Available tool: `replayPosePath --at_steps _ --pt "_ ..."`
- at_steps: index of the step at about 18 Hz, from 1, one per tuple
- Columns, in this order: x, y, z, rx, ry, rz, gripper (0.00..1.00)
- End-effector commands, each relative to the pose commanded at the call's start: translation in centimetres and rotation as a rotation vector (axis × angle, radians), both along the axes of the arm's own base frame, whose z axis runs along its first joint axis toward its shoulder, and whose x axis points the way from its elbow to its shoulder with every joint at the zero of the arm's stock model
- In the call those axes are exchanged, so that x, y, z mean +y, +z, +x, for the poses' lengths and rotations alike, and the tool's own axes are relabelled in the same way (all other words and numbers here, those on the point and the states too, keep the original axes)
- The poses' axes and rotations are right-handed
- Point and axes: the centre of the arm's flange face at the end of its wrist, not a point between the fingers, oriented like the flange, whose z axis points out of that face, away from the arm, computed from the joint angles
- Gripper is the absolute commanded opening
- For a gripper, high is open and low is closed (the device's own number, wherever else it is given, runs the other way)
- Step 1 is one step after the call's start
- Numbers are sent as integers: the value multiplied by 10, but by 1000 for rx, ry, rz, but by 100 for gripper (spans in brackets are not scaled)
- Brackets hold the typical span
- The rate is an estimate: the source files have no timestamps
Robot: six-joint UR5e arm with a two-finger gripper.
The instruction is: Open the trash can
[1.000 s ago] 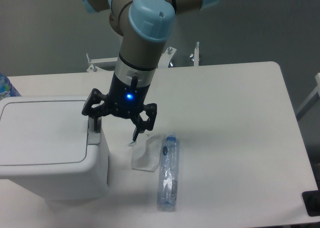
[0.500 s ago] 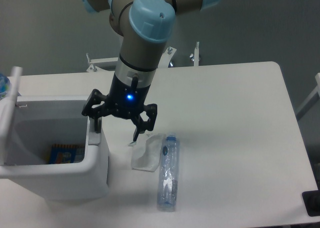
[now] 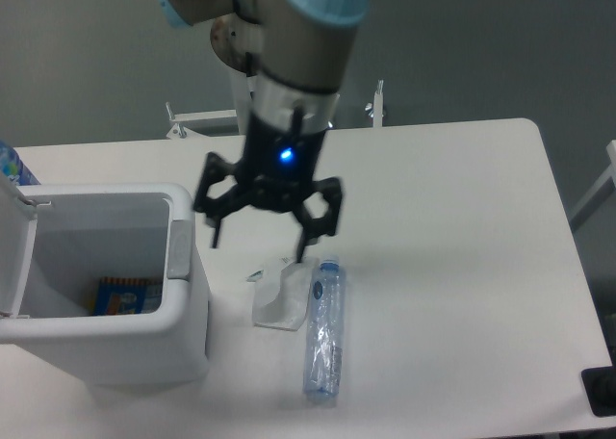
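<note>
The white trash can (image 3: 144, 348) stands at the left front of the table. Its lid (image 3: 17, 266) is swung up at the left side and the inside shows, with a colourful packet (image 3: 121, 295) at the bottom. A grey push-button strip (image 3: 179, 249) runs along its right rim. My gripper (image 3: 260, 242) hangs open above the table, to the right of the can and clear of the strip, with nothing between its fingers.
A clear plastic bottle with a blue cap (image 3: 322, 330) lies on the table right of the can. A crumpled clear wrapper (image 3: 277, 299) lies beside it. A blue-labelled object (image 3: 12, 166) shows at the left edge. Metal brackets (image 3: 375, 102) stand behind the table.
The lid went from shut to fully open. My gripper left the button strip, rising and shifting right.
</note>
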Motion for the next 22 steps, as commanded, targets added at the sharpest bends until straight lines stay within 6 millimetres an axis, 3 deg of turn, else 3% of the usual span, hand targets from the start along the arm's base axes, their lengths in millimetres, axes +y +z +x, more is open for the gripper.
replayPosePath --at_steps 1,4,7,11,16,18,20,22 --pt "-13 8 -17 42 41 10 100" --pt "-29 16 -43 110 81 23 100" --pt "-63 14 -75 198 67 -56 100" --pt "-93 -8 -99 293 -92 -227 100" --pt "-134 -51 -125 392 -370 -493 100" --pt "-163 -72 -142 387 -418 -534 100" --pt "-184 -78 -155 391 -451 -556 100" --pt "-190 -76 -159 401 -461 -562 100"
